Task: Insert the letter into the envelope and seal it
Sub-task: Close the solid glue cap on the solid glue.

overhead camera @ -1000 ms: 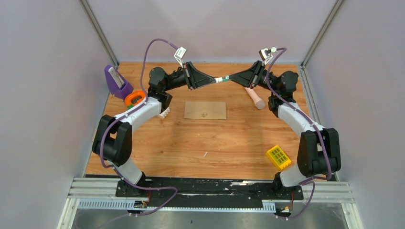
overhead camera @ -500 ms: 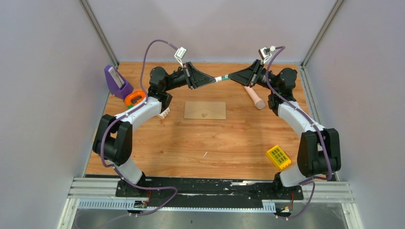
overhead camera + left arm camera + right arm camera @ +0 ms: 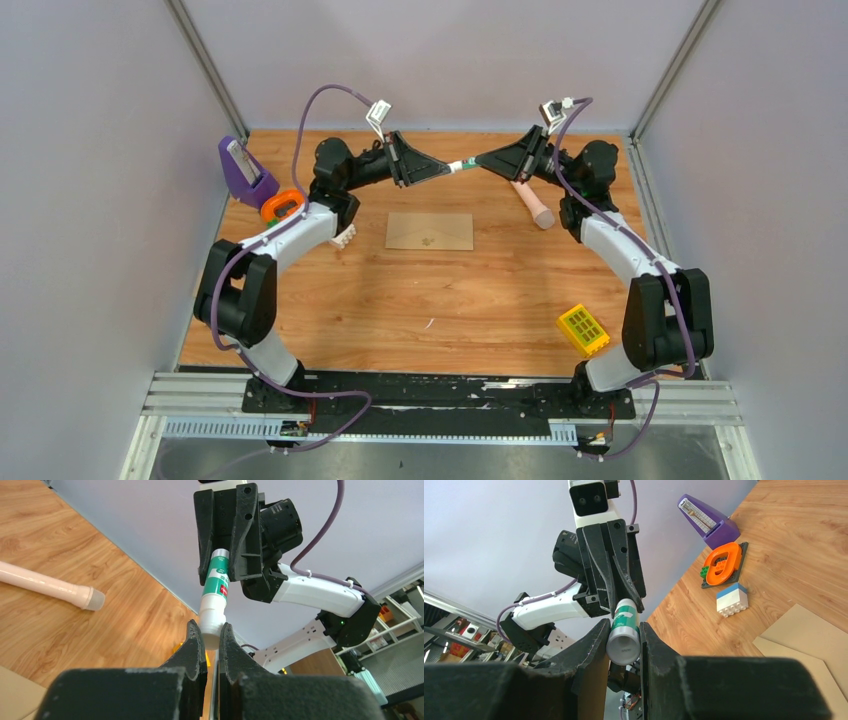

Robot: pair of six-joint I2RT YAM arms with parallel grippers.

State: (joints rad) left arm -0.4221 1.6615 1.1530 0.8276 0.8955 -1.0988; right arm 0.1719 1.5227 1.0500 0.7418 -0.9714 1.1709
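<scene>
— Well, grip status?
— Closed: left fingers (image 3: 445, 170) and right fingers (image 3: 483, 162) each clamp one end of the glue stick (image 3: 462, 167), aloft. The envelope (image 3: 430, 231) lies flat on the worktop (image 3: 450, 310), nearward of both, long axis left-right, nearer the left gripper; letter unseen.

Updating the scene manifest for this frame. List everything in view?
envelope: 1, tan, flat mid-table
letter: none seen as a separate sheet
glue stick: 1, white with green label, held in the air between both grippers
metronome: 1, purple, far-left corner
ring toy: 1, orange on black base, beside the metronome
building brick: 1, white with blue top, left of the envelope
tube: 1, pale pink, far right
gridded block: 1, yellow, near right
table: 1, wood
left gripper: black, jaws shut on the stick's white cap end
right gripper: black, jaws shut on its other end
</scene>
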